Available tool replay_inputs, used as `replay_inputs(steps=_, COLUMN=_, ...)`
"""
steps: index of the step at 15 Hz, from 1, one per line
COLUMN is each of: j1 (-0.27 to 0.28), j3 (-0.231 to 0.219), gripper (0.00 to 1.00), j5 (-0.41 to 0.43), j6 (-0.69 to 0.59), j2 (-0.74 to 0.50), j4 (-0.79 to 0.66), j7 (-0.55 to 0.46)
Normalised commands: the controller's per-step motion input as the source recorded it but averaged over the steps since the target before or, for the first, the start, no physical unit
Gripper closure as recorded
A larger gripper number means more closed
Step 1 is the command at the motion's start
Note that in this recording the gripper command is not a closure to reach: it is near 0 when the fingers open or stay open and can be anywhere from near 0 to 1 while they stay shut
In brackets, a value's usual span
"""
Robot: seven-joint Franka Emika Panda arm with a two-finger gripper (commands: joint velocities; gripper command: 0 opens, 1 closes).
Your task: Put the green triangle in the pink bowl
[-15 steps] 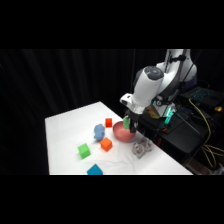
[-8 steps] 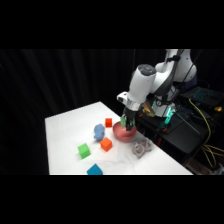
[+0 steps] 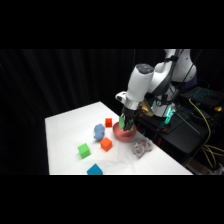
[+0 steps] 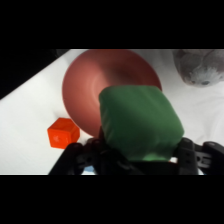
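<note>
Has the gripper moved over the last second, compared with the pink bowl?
Hardly. In the side view the gripper, holding the green triangle, has stayed above the pink bowl.

In the wrist view the green triangle fills the foreground and hides the near rim of the pink bowl and the gripper's fingertips. The silvery knobbly cluster is cut off at the upper right. In the side view the blue block is cut by the lower edge, and the gripper covers part of the bowl.
</note>
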Motion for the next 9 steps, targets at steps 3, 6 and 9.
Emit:
replay_inputs(steps=3, j1=-0.1, j3=0.092, gripper=0.0, j5=-0.035, j6=0.13, j2=-0.08, j4=-0.07, j7=0.06)
replay_inputs(steps=6, j1=-0.095, j3=0.094, gripper=0.0, j5=-0.042, j6=0.13, j2=-0.09, j4=-0.08, j7=0.08)
replay_inputs(steps=9, j1=-0.086, j3=0.095, gripper=0.0, j5=-0.193, j6=0.1, j2=-0.13, j4=-0.06, j7=0.18)
